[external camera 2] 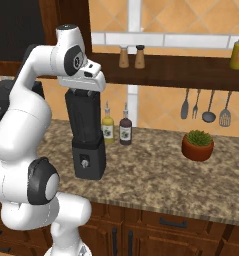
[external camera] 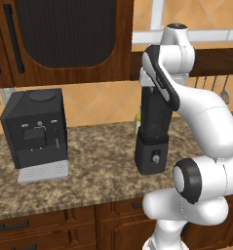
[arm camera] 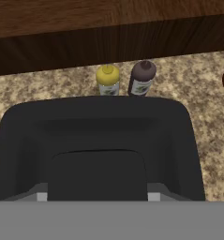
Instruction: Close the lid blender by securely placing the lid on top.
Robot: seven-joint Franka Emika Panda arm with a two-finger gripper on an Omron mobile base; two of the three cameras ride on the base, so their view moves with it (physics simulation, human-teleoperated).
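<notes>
The blender (external camera: 154,129) is found upright on the granite worktop (external camera: 88,161), towards the middle of it, with its boxy dark base and small silver knob turned towards the near edge. Its tall dark jar is seen rising directly beneath the robot's hand, whose white wrist sits just over the jar's top in both base views. In the hand view the jar's open rim (arm camera: 99,122) is looked down upon from above, as a rounded square of dark walls, and a flat black squarish piece, taken to be the lid (arm camera: 97,176), is seen low in that opening, between the jaws. The gripper (arm camera: 97,197) is seen with its jaws wide apart, one at each side of the black piece; the jaws appear to be clamped on the lid, though the fingertips themselves are hidden at the bottom of that view. Whether the lid is fully seated on the rim cannot be told.

To the left of the blender, well apart, a wider black coffee machine (external camera: 35,129) with a grey tray is noted on the same worktop. Just beyond the blender, against the wall, two bottles are noted side by side: a yellow-capped bottle (external camera 2: 107,127) and a dark bottle (external camera 2: 125,129). Further right a potted plant (external camera 2: 197,144) in a red-brown pot is noted. On the wall above it, utensils (external camera 2: 206,107) are hung under a wooden shelf (external camera 2: 181,67).
</notes>
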